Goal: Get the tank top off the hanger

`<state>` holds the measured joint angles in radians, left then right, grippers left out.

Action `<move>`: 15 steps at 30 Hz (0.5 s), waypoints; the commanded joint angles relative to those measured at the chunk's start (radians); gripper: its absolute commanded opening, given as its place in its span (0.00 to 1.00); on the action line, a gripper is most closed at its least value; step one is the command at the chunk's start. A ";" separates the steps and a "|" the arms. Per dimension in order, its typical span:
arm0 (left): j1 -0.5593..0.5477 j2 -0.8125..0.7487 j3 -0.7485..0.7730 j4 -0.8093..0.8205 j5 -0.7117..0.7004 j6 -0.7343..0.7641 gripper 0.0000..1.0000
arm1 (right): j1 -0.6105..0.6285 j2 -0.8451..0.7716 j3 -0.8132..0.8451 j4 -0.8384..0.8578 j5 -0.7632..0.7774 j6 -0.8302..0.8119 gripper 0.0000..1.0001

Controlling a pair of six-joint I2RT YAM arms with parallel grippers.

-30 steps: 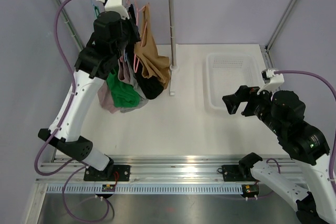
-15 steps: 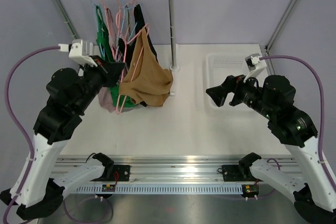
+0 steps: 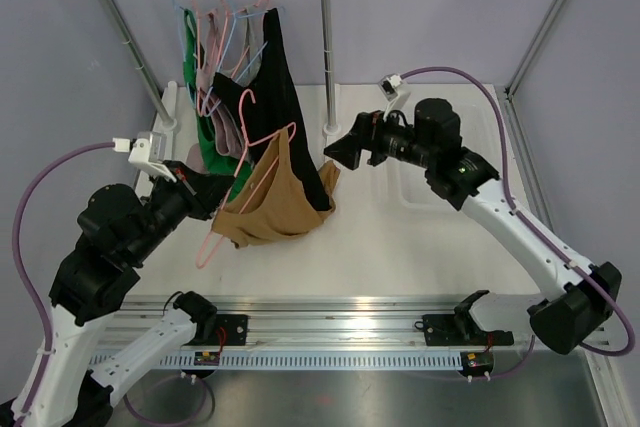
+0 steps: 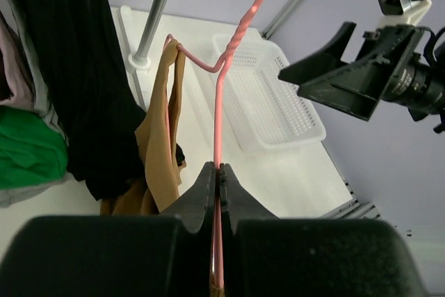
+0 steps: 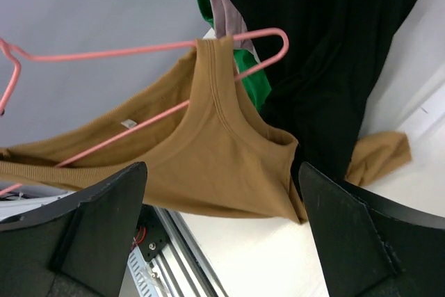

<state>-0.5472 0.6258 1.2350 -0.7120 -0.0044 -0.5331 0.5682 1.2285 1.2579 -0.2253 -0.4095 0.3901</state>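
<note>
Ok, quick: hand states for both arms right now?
Left hand: closed on the pink hanger carrying the tan tank top.
Right hand: open, holding nothing, facing the tank top.

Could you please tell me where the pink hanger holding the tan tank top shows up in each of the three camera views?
Top external: pink hanger left of centre, off the rail, carrying the tan tank top.
Left wrist: runs up the middle from the left gripper, shut on its wire.
Right wrist: upper half, through the top's strap; right gripper open.
Shared landmark: black garment beside the tank top.
</note>
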 commanded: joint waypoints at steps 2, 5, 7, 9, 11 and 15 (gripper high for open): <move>-0.003 -0.012 -0.011 0.003 0.041 -0.007 0.00 | 0.050 0.084 -0.011 0.249 -0.032 0.050 0.97; -0.003 -0.023 -0.029 0.002 0.032 -0.005 0.00 | 0.097 0.124 -0.075 0.368 -0.032 0.076 0.99; -0.003 -0.029 -0.042 0.003 0.026 -0.005 0.00 | 0.128 0.140 -0.098 0.401 -0.006 0.088 0.99; -0.003 -0.029 -0.046 0.008 0.026 -0.005 0.00 | 0.142 0.163 -0.118 0.431 -0.005 0.115 0.98; -0.003 -0.028 -0.052 0.012 0.029 -0.007 0.00 | 0.177 0.164 -0.133 0.465 0.027 0.089 0.99; -0.003 -0.024 -0.055 0.026 0.043 -0.013 0.00 | 0.241 0.175 -0.146 0.481 0.051 -0.062 0.99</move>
<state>-0.5472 0.6106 1.1820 -0.7685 0.0017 -0.5331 0.7620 1.4082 1.1137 0.1249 -0.3920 0.4294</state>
